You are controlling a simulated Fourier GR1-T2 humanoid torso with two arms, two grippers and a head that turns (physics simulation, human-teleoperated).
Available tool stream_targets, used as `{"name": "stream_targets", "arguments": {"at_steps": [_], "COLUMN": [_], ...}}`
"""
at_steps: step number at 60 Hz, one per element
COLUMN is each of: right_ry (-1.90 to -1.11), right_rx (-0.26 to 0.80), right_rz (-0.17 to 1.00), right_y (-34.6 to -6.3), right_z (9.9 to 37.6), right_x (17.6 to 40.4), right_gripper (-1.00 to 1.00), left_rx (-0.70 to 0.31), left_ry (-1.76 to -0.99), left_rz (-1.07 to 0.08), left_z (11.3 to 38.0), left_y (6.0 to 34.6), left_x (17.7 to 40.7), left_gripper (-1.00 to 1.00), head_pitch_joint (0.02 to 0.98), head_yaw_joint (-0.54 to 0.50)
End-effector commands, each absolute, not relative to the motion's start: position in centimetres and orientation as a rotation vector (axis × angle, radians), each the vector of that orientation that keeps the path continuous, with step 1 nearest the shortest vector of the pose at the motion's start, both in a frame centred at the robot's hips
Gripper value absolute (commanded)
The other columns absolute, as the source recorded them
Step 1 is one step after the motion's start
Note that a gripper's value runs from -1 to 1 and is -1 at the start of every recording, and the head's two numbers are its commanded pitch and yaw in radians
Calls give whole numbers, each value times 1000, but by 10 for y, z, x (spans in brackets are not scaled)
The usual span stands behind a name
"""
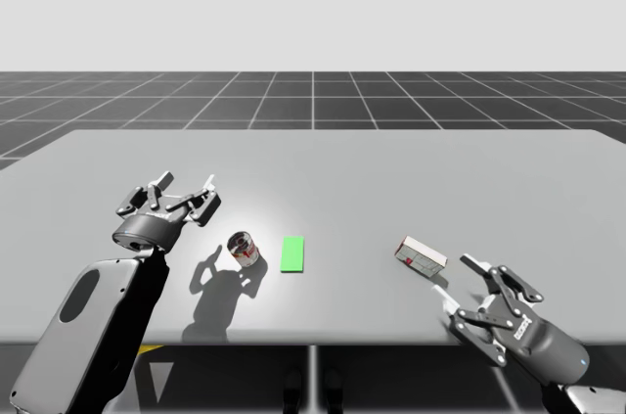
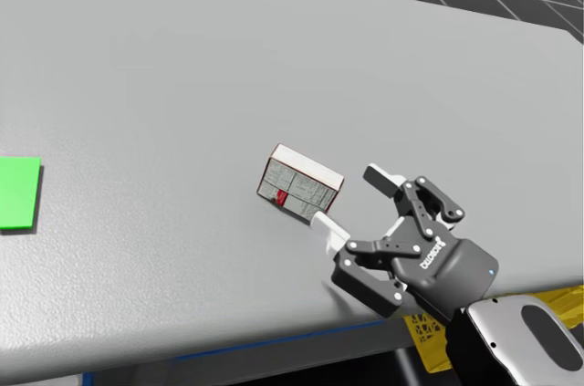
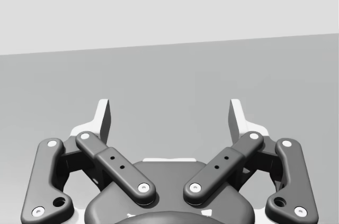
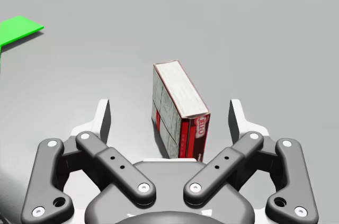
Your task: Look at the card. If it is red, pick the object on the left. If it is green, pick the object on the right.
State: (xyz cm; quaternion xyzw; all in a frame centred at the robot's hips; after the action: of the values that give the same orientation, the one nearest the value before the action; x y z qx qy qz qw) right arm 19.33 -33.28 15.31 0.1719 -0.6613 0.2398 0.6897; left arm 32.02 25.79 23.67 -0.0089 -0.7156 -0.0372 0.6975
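Card colour settles the choice: the card (image 1: 292, 253) lying flat near the middle of the desk (image 1: 391, 179) is green, so the thing to pick is the one on the right, a small box (image 1: 422, 255) with grey sides and a red end panel. A can (image 1: 243, 249) lies just left of the card and is not wanted.

The box rests on the desk right of the card, towards the near edge. The robot's right end effector (image 1: 462, 289) sits just near of it, spread wide and holding nothing. In the right wrist view the red end of the box stands between the open fingers (image 4: 104, 121), with a gap on either side. The rest of the box runs away ahead of them at a slight slant. The step in hand looks like the final approach before closing.

To do it well, the robot should turn the wrist a little so the fingers lie parallel to the long sides of the box. It should then ease forward until more of the box sits between them, and close evenly. A grip on the end alone could let the box swing or slip out, and a skewed closing could push it sideways across the desk.

The left end effector (image 1: 186, 184) hangs above the desk, far and left of the can, also wide and empty.
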Motion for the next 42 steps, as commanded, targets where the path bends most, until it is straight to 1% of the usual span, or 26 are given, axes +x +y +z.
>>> {"name": "stream_targets", "arguments": {"at_steps": [1, 17, 23, 28, 36, 37, 38, 39, 40, 41, 42], "right_ry": [-1437, -1343, -1330, -1296, -1197, -1206, -1216, -1223, -1200, -1172, -1169], "right_rx": [392, 407, 409, 423, 447, 427, 416, 403, 413, 426, 425], "right_rz": [548, 539, 552, 555, 555, 537, 532, 522, 517, 514, 515], "right_y": [-331, -324, -319, -314, -310, -309, -309, -309, -309, -309, -309], "right_z": [141, 136, 136, 136, 135, 135, 134, 134, 133, 134, 134], "right_x": [208, 235, 242, 245, 243, 241, 240, 239, 238, 238, 237], "right_gripper": [-1000, -1000, -1000, -1000, -1000, -789, -499, -263, 550, 951, 1000], "left_rx": [-20, -22, -22, -22, -22, -22, -22, -22, -22, -22, -22], "left_ry": [-1595, -1592, -1592, -1592, -1592, -1592, -1592, -1592, -1592, -1592, -1592], "left_rz": [-83, -83, -83, -82, -82, -82, -82, -82, -82, -82, -82], "left_z": [237, 236, 236, 236, 236, 236, 236, 236, 236, 236, 236], "left_y": [258, 258, 258, 258, 258, 258, 258, 258, 258, 258, 258], "left_x": [320, 321, 321, 321, 321, 321, 321, 321, 321, 321, 321], "left_gripper": [-1000, -1000, -1000, -1000, -1000, -1000, -1000, -1000, -1000, -1000, -1000], "head_pitch_joint": [871, 867, 864, 863, 862, 860, 860, 860, 860, 859, 858], "head_yaw_joint": [-409, -403, -402, -401, -398, -398, -398, -398, -398, -397, -397]}}
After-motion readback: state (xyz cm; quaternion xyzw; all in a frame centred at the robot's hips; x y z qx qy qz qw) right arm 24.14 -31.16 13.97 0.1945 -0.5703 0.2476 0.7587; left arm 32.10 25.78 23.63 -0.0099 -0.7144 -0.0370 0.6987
